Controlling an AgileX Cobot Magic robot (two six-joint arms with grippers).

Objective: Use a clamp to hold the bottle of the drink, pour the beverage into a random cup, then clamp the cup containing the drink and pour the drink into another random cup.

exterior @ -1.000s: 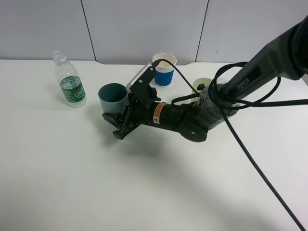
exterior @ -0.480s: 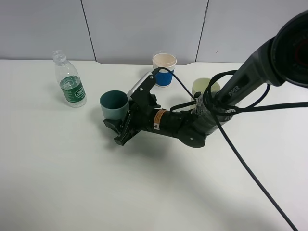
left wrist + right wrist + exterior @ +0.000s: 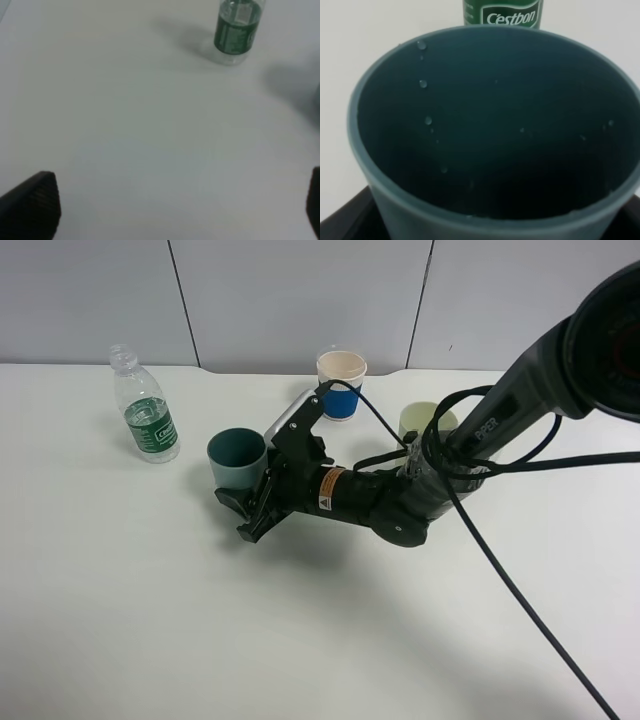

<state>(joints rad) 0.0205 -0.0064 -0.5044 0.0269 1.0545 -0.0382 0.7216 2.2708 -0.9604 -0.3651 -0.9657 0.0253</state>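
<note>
The teal cup [image 3: 237,456] stands upright on the white table [image 3: 150,620], left of centre. My right gripper [image 3: 241,510] reaches across the middle and is shut on the cup's lower part. In the right wrist view the cup [image 3: 490,125] fills the frame, with water drops on its inner wall, and the gripper [image 3: 480,222] hugs its base. The clear bottle with a green label [image 3: 145,406] stands at the back left, and shows too in the left wrist view [image 3: 238,29] and the right wrist view [image 3: 502,12]. My left gripper [image 3: 172,210] is open and empty above the bare table.
A white paper cup with a blue band [image 3: 341,384] stands at the back centre. A pale green cup [image 3: 421,422] stands at the back right, partly behind the right arm and its black cables [image 3: 500,570]. A grey wall runs along the table's far edge.
One second ago the teal cup was higher and slightly tilted; my right gripper lowered it upright to the table. Nothing has moved in the last half second.
</note>
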